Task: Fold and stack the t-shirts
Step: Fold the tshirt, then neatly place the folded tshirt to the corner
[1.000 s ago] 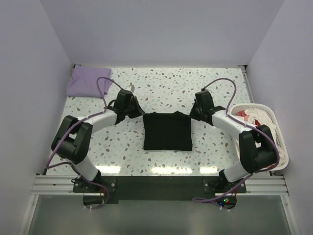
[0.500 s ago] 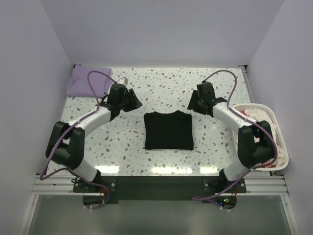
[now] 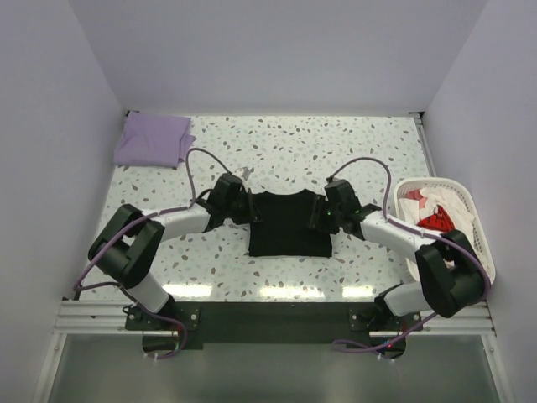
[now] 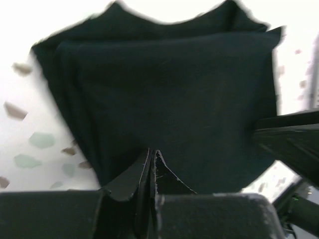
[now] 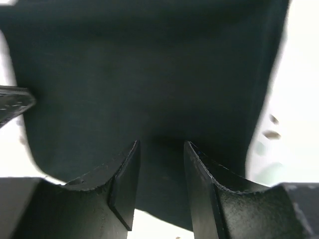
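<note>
nearest the arm bases, the folded black t-shirt (image 3: 289, 225) lies flat on the speckled surface (image 3: 369, 151), about midway between the two arms, as a roughly square packet with its neck end on the far side. the left tool (image 4: 152, 152) sits low at the packet's left edge with its fingers pressed tip to tip; the wrist view does not show whether any cloth is caught between them. the right tool (image 5: 162, 147) is at the opposite edge with its fingers spread apart and dark cloth showing in the gap between them, not yet pinched. the shirt looks light, limp and layered, so it will likely sag and slide open if lifted by one point or by the top layer alone; a safer hold would be both side edges together, each tool closing through every layer, with the packet kept level. further right, a white plastic basket (image 3: 436, 180) holds white and red garments (image 3: 428, 214). in the far left corner, well apart from the black one, the folded lavender t-shirt (image 3: 153, 140) rests on the surface and would seem the place to stack onto.
</note>
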Controlling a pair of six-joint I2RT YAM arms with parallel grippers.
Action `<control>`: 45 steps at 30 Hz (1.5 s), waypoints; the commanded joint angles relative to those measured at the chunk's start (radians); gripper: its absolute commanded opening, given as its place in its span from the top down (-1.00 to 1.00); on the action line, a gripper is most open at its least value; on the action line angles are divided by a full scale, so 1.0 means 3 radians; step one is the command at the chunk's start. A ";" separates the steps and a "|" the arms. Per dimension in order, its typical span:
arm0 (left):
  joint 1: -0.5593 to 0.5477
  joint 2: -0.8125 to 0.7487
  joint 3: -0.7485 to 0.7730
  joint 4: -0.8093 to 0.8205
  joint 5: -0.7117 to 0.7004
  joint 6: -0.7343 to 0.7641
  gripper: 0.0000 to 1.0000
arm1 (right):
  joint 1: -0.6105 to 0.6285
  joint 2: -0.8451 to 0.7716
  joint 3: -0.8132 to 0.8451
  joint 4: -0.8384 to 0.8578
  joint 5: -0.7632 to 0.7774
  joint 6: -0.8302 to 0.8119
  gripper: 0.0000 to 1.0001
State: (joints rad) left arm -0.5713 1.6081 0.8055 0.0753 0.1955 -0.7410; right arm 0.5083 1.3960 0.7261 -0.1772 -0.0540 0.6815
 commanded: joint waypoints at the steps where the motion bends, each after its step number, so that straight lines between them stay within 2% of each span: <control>1: 0.0028 0.0065 -0.0103 0.0281 -0.0079 -0.0051 0.90 | -0.0038 -0.0005 -0.0114 0.0151 0.0042 0.0070 0.13; 3: 0.0038 0.0101 -0.0133 0.0230 -0.0196 -0.0020 0.90 | -0.0058 -0.0041 -0.0180 0.0100 0.0139 0.0045 0.14; 9: 0.0120 0.0050 -0.0231 0.0225 -0.0166 0.0005 0.90 | -0.0068 -0.0133 -0.0227 -0.0074 0.0328 -0.0068 0.14; 15: 0.0135 -0.0277 -0.0113 -0.0010 -0.0197 0.0128 0.74 | -0.0043 -0.0516 -0.0023 -0.0365 0.0446 -0.0206 0.17; 17: 0.0145 -0.0379 -0.0082 -0.0082 -0.0227 0.0143 0.72 | -0.0002 -0.0608 0.0034 -0.0421 0.0380 -0.0216 0.17; 21: 0.0222 -0.0518 -0.0118 -0.0215 -0.0217 0.0154 0.65 | 0.0350 -0.0624 0.0182 -0.0478 0.0425 -0.0211 0.17; 24: 0.0283 -0.0590 -0.0179 -0.0231 -0.0186 0.0159 0.49 | 0.0570 -0.0477 0.0167 -0.0391 0.0482 -0.0181 0.17; 29: 0.0355 -0.0580 -0.0307 -0.0139 0.0048 0.0149 -0.10 | 0.0968 -0.0083 0.0141 -0.0217 0.0568 -0.0150 0.16; 30: 0.0380 -0.0564 -0.0328 -0.0113 0.0105 0.0149 -0.21 | 0.1015 -0.0006 0.0126 -0.0202 0.0604 -0.0140 0.16; 35: 0.0386 -0.0426 -0.0333 -0.0149 0.0248 0.0220 -0.52 | 0.1057 0.0368 0.0019 -0.0054 0.0599 -0.0093 0.14; 36: 0.0386 -0.0411 -0.0333 -0.0164 0.0263 0.0256 -0.67 | 0.1057 0.0383 -0.0002 -0.0059 0.0599 -0.0093 0.14; 39: 0.0386 -0.0248 -0.0297 -0.0164 0.0442 0.0338 -0.81 | 0.1057 0.0312 -0.0058 -0.0049 0.0614 -0.0083 0.13; 45: 0.0380 -0.0063 -0.0185 -0.0369 0.0376 0.0379 -0.74 | 0.1057 0.0067 -0.0012 -0.0176 0.0676 -0.0109 0.12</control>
State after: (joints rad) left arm -0.4603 1.5650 0.7189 0.0044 0.3023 -0.6624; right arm 0.8238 1.4651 0.7284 -0.2039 0.0986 0.6476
